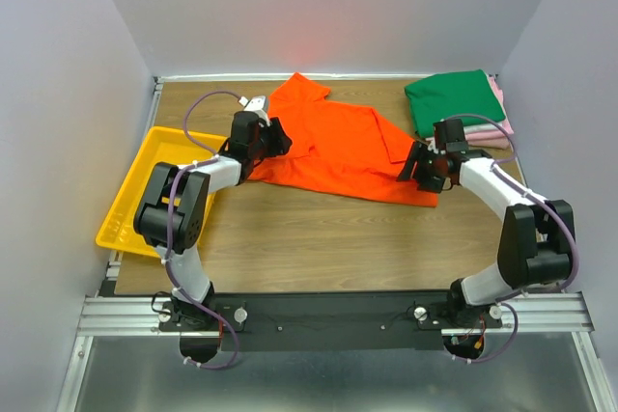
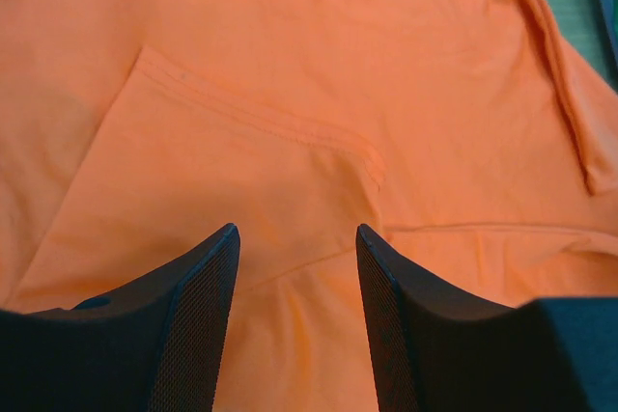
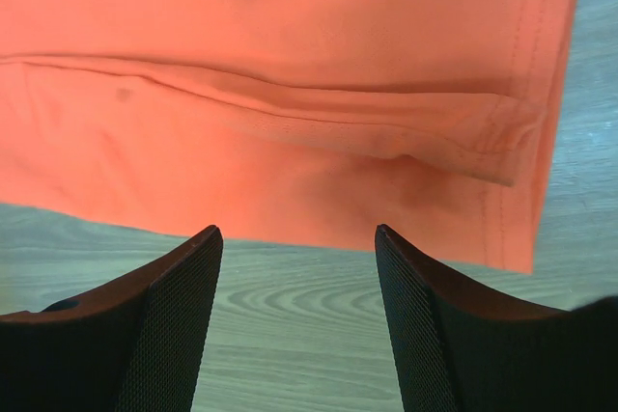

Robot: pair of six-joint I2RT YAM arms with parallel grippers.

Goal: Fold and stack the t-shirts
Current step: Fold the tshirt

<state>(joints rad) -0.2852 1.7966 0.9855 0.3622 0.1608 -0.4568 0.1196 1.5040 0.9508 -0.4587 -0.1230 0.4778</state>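
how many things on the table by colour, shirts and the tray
orange t-shirt: 1
green t-shirt: 1
pink t-shirt: 1, under the green one; I cannot tell whether more layers lie there
yellow tray: 1
total: 4

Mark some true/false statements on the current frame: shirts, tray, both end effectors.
1. The orange t-shirt lies on the table, not yet folded into a rectangle. True.
2. The left end effector is shut on the orange t-shirt. False: its jaws stand open over the cloth, gripping nothing.
3. The green t-shirt lies on top of the pink t-shirt at the far right corner. True.
4. The yellow tray sits at the table's right edge. False: it is at the left edge, beside the left arm.
5. The right end effector is over the green t-shirt. False: it is open at the orange t-shirt's near right corner.
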